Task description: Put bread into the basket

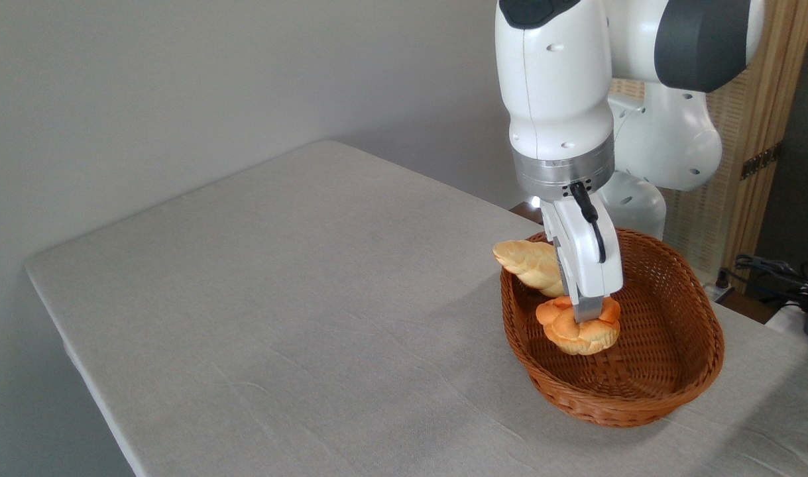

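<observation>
**Bun being let go in the wicker basket**

Grey cloth of the table [278, 311] fills the foreground, bare up to the near rim of the oval wicker basket [642, 407], which sits toward the right edge.

My gripper [588, 313] is opening on the round orange knotted bun [578, 329]. One finger [588, 309] runs down the bun's camera-facing side and presses into its top; the other finger is hidden behind it. The bun is inside the basket's rim, over the left half of the woven floor, its paler underside facing down. Whether it touches the floor or hangs just above it, I cannot tell from this angle.

Above the fingers, my white hand body points straight down, with a black cable looping down its face. It joins a metal flange ring, and above that my wrist link rises vertically out of the top of the picture. Behind it, my bulkier white and dark grey joints stand to the right, in front of a slatted wooden panel [755, 132].

Just behind my hand, a pale-yellow braided loaf [529, 262] leans on the basket's far left rim, one end poking out over the edge.

Cables [775, 271] lie at the far right, beyond the table.
</observation>
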Robot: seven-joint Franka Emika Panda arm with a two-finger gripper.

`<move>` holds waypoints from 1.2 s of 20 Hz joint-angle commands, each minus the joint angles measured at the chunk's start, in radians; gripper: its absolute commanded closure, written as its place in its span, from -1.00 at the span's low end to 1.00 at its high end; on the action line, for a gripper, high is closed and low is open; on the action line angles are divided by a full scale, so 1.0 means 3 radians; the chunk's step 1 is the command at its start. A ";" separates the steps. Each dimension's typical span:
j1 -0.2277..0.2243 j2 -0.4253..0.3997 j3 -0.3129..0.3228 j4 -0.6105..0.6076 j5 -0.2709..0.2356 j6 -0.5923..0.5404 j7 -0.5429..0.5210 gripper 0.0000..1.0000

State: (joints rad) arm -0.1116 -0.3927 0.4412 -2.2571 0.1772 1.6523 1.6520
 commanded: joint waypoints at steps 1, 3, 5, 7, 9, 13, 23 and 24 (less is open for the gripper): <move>-0.0022 -0.0020 0.0053 -0.0039 0.0064 0.0040 0.0041 -1.00; -0.0022 -0.0020 0.0053 -0.0039 0.0064 0.0035 0.0041 -1.00; -0.0027 -0.0020 0.0053 -0.0039 0.0064 0.0005 0.0041 -1.00; -0.0027 -0.0015 0.0058 -0.0044 0.0064 0.0005 0.0041 -1.00; -0.0027 -0.0015 0.0058 -0.0039 0.0064 0.0005 0.0041 -1.00; -0.0073 -0.0005 0.0058 -0.0039 0.0064 -0.0001 0.0041 -1.00; -0.0129 0.0224 -0.0233 0.1105 -0.0631 -0.0276 -0.0284 -1.00; -0.0124 0.0316 -0.0254 0.1253 -0.0758 -0.0317 -0.0620 -1.00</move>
State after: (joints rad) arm -0.1512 -0.3881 0.3856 -2.0454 0.0305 1.6244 1.6158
